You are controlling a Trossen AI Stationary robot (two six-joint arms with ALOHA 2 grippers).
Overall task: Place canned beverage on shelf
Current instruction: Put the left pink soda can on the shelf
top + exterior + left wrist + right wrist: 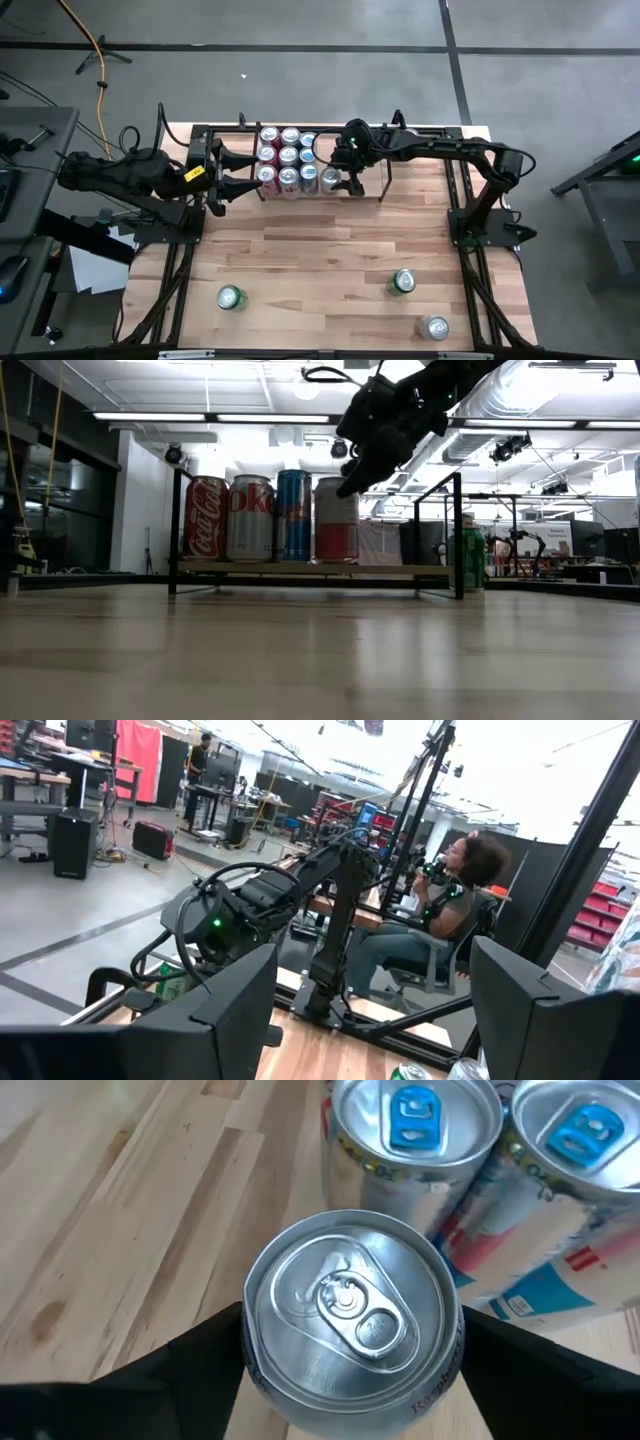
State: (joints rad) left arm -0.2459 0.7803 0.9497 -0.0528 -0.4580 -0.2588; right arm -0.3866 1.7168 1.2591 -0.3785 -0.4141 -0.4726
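1. Nearest us, three loose cans (pixel 231 297) stand upright on the table (pixel 320 260).
2. Farther back, our right gripper (pixel 343 180) straddles a silver can (pixel 350 1320) on the shelf (pixel 320 569), fingers spread alongside it.
3. Our left gripper (pixel 225 172) waits open beside the shelf's end.

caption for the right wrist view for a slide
Right gripper straddling a silver can standing on the shelf's wood base, beside two blue-tabbed cans.
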